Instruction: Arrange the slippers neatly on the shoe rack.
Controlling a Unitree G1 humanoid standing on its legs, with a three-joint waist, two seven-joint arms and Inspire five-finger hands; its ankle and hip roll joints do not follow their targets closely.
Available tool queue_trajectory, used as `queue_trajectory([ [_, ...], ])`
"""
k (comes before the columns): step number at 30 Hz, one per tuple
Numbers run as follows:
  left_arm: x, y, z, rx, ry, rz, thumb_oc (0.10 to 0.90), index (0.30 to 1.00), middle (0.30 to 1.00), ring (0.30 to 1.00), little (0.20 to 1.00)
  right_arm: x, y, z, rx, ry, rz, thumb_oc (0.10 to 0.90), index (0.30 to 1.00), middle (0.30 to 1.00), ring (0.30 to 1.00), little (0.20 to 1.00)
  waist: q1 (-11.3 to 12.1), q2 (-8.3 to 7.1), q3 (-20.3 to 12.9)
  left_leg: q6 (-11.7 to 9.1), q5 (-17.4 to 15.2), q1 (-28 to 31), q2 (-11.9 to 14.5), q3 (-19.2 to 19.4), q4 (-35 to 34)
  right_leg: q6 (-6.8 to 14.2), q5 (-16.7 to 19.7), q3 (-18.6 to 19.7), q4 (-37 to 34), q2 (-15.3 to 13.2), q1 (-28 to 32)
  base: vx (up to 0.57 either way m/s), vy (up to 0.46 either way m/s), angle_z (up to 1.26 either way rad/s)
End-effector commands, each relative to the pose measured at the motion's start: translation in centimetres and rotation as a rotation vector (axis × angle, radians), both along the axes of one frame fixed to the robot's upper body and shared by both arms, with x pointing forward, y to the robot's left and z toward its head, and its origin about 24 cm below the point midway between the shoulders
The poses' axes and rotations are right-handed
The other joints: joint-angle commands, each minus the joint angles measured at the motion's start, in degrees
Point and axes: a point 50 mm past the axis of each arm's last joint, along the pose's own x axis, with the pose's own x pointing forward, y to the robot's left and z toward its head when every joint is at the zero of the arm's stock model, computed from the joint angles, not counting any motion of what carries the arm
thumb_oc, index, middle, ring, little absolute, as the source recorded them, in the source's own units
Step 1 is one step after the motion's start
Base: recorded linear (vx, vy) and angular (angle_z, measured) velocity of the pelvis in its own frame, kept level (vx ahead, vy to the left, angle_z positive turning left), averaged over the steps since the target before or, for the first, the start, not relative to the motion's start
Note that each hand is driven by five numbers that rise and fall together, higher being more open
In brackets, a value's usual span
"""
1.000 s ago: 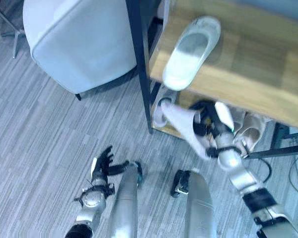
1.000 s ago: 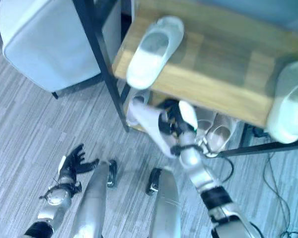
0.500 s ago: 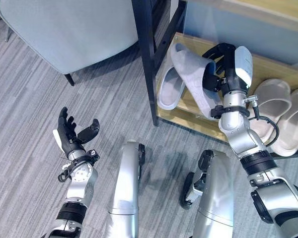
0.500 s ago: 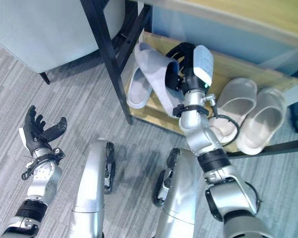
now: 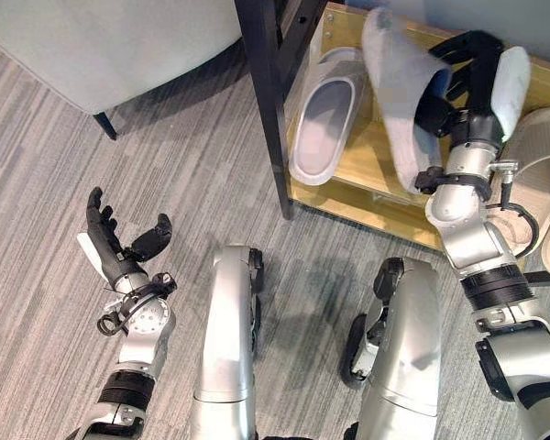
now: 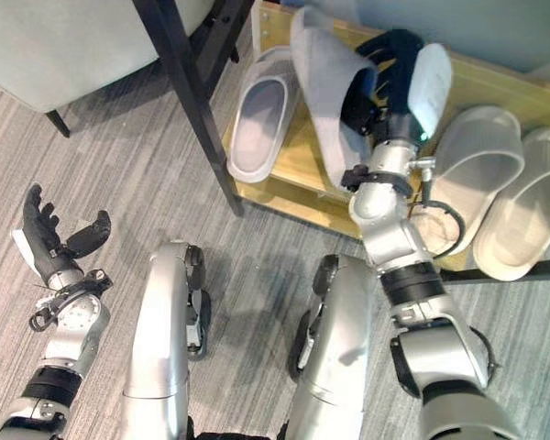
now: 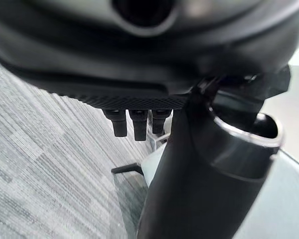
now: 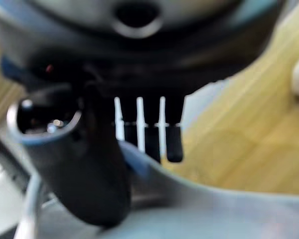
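Right now my right hand [image 5: 458,87] grips the grey slipper [image 5: 399,96] edge-up, lengthwise beside its mate [image 5: 323,119] on the shelf [image 5: 367,188]; my left hand [image 5: 119,247] is open.

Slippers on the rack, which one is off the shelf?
The grey slipper gripped in the right hand, tilted above the shelf; the others lie flat.

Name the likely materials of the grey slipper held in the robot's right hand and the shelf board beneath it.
Grey slipper, gripped by the right hand: probably soft matt foam or rubber, with its smooth, seamless surface. Light-brown shelf board: looks like wood or wood-look laminate, with visible grain and a slight sheen.
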Motion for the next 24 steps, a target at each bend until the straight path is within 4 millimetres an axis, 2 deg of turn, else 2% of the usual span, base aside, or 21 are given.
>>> queue_trajectory([
  [1,0.0,1.0,3.3,0.077,-0.167,0.026,0.8,0.9,0.9,0.9,0.9,-3.1,1.0,9.1,0.003,-0.413,0.033,0.4,0.3,0.3,0.3,0.3,1.8,-0.11,-1.8,0.8,-5.2,2.4,-0.6,-2.8,2.3,-1.6,2.5,1.4,0.3,0.7,-1.6,-0.02,0.022,-0.05],
  [5,0.6,0.5,3.1,0.067,-0.146,-0.002,0.8,0.9,0.9,0.9,0.9,-2.9,1.2,9.8,-0.003,-0.405,0.029,0.4,0.3,0.3,0.3,0.3,1.7,-0.28,-1.4,1.0,-5.4,1.8,-0.2,-2.9,3.3,-1.7,2.6,1.5,0.8,1.1,-2.8,-0.02,0.018,-0.09],
  [8,1.0,-0.4,2.6,0.062,-0.117,-0.065,0.8,0.9,0.9,0.9,0.9,-1.9,2.1,10.1,0.01,-0.359,0.069,0.4,0.3,0.3,0.3,0.3,1.7,-0.36,-1.4,1.1,-5.6,1.6,-0.3,-3.2,4.0,-1.6,2.7,1.5,1.0,1.2,-3.0,-0.01,0.03,-0.08],
  [14,1.1,-0.6,2.5,0.06,-0.106,-0.087,0.8,0.9,0.9,0.9,0.9,-1.5,2.5,9.9,-0.01,-0.322,0.065,0.4,0.3,0.3,0.3,0.3,1.7,-0.51,-1.4,1.0,-5.5,1.3,-0.5,-3.1,4.4,-1.6,2.7,1.6,1.2,1.3,-3.0,0.0,0.005,-0.03],
  [18,0.9,-0.1,2.3,0.059,-0.097,-0.065,0.8,0.9,0.9,0.9,0.9,-1.0,2.8,8.1,-0.029,-0.263,0.073,0.4,0.3,0.3,0.3,0.3,1.0,-1.01,-1.4,0.7,-5.1,1.2,-0.6,-3.1,4.2,-2.1,2.8,1.8,1.2,1.3,-3.0,-0.02,-0.014,0.01],
  [24,0.9,-0.2,2.3,0.057,-0.098,-0.059,0.8,0.9,0.9,0.9,0.9,-0.8,3.0,6.9,-0.016,-0.234,0.076,0.4,0.3,0.3,0.3,0.3,0.8,-1.14,-1.4,0.8,-4.9,1.2,-0.9,-3.3,4.3,-2.3,2.7,1.4,1.2,1.4,-3.1,0.0,0.0,0.0],
])
